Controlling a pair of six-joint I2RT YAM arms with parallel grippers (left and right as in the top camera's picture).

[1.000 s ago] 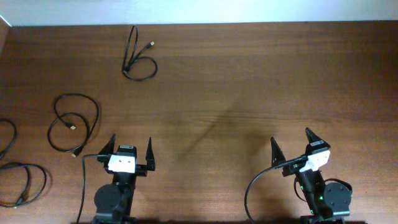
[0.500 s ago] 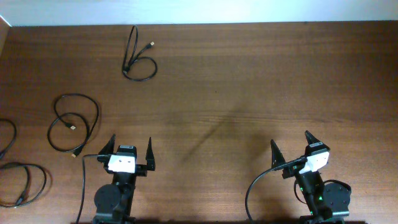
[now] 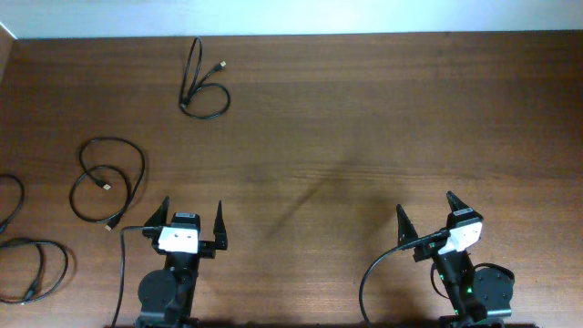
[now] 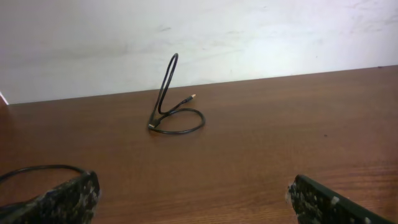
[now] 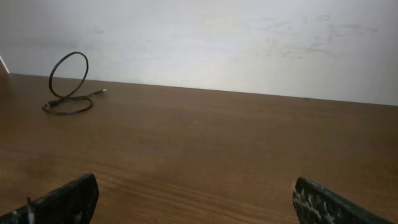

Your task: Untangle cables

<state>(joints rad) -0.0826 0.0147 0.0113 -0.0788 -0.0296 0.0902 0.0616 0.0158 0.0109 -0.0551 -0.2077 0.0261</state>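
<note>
Cables (image 3: 107, 185): four separate pieces, all loose on the table (image 3: 364, 109), none held. Positions are given relative to the left hand (image 3: 192, 215), going left to right.

- edge cable (image 3: 20, 193): far left of the left hand. It is cut by the frame edge and only an arc shows.
- loop cable (image 3: 65, 262): far left of the left hand, a bit nearer the robot side. It is one flat ring, partly out of frame.
- coiled cable (image 3: 137, 169): just left of and beyond the left hand, clear of its fingers (image 3: 166, 205). It forms overlapping loops with plug ends lying in and at the coil.
- far cable (image 3: 202, 89): well beyond the left hand, roughly straight ahead, near the table's far edge. The left wrist view shows one loop flat and one loop standing upright, with a gold-tipped plug pointing right.

Left hand: fingers spread wide with nothing between them. Its wrist view shows only bare wood in the gap.

Right hand (image 3: 425, 205): well to the right of the left hand and about level with it. Its fingers are also spread wide and it grips nothing. The far cable shows small at the far left of its wrist view.
</note>
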